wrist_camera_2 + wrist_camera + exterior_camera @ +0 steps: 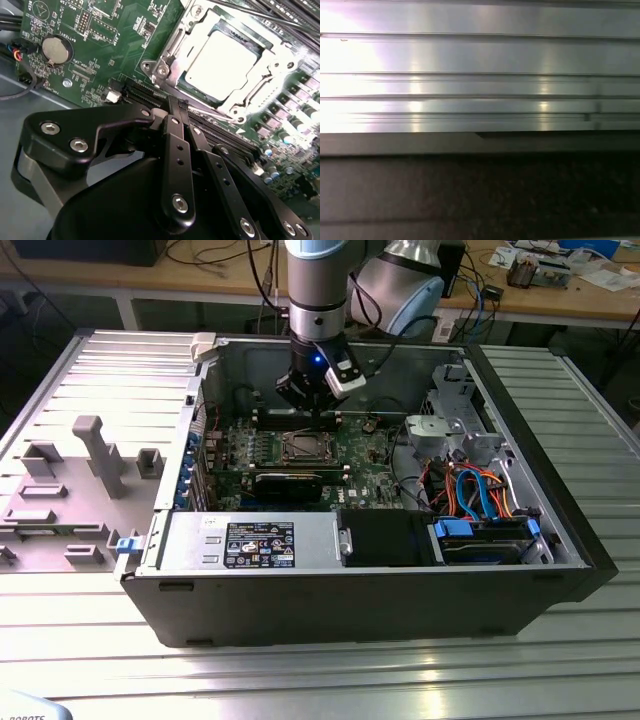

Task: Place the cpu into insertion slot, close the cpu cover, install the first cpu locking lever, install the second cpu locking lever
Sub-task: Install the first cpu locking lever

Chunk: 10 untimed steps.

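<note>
- In the exterior view, an open computer case (360, 580) lies on a ribbed metal counter (300, 680), with the green motherboard (370, 465) showing in the middle of the frame.
- The robot arm (315, 280) comes down from the top centre of that frame, and its black tool (318, 412) hangs inside the case just above the board, close behind the insertion slot (303, 448).
- In the second wrist view the tool (175, 111) fills the lower half of the frame; its fingers (176, 145) lie pressed together, with nothing held between them.
- The fingertips sit at the near edge of the insertion slot (165, 67), over a long black connector beside it; whether they touch the board cannot be told.
- The cpu (222, 62) lies flat in the slot, in the upper right of the second wrist view, its pale metal top bright under the light.
- The cpu cover (272, 70) is down around the chip, its square window framing the metal top.
- A thin locking lever (210, 111) runs along the socket edge nearest the tool; whether it is latched cannot be told.
- A round coin battery (54, 50) sits on the board in the upper left of the second wrist view.
- In the exterior view, a long black graphics card (287, 483) lies just in front of the socket, and blue and orange cables (480, 495) bunch in the right part of the case.
- A grey plastic fixture tray (70, 490) rests on the counter at the left of the exterior view.
- The first wrist view shows ribbed metal (480, 75) across its upper half and a dark surface below.
</note>
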Each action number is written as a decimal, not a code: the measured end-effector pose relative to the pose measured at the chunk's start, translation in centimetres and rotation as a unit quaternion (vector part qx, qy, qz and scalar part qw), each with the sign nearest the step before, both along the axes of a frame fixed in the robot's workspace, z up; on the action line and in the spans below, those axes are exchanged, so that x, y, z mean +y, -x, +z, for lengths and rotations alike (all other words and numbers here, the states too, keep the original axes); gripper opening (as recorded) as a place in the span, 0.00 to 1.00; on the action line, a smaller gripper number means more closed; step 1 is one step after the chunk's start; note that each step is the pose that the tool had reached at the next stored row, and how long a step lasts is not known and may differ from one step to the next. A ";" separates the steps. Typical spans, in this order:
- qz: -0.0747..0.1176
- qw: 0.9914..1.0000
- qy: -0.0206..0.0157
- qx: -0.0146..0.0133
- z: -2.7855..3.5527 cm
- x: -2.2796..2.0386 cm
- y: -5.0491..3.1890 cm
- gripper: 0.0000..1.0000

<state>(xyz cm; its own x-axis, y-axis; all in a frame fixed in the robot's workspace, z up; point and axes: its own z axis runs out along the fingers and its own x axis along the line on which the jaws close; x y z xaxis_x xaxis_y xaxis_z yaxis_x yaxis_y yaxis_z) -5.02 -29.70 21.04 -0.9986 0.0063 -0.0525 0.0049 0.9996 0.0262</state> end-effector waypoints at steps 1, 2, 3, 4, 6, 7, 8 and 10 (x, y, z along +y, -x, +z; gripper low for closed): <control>0.000 1.000 0.000 0.000 -0.12 0.00 -0.07 0.11; 0.000 1.000 0.000 0.000 -0.23 0.00 -0.14 0.11; 0.000 1.000 0.000 0.000 -0.30 0.00 -0.16 0.11; 0.000 1.000 0.000 0.000 -0.42 0.00 -0.17 0.11; 0.000 1.000 0.000 0.000 -0.49 0.00 -0.17 0.11; 0.000 1.000 0.000 0.000 -0.50 0.00 -0.18 0.11; 0.000 1.000 0.000 0.000 -0.50 0.00 -0.18 0.11; 0.000 1.000 0.000 0.000 -0.51 0.00 -0.18 0.11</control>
<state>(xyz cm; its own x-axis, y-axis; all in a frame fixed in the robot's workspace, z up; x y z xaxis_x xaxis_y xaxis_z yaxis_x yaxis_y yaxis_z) -4.85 -29.70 20.53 -0.9986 0.0066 -0.0525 0.0052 0.9996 0.0263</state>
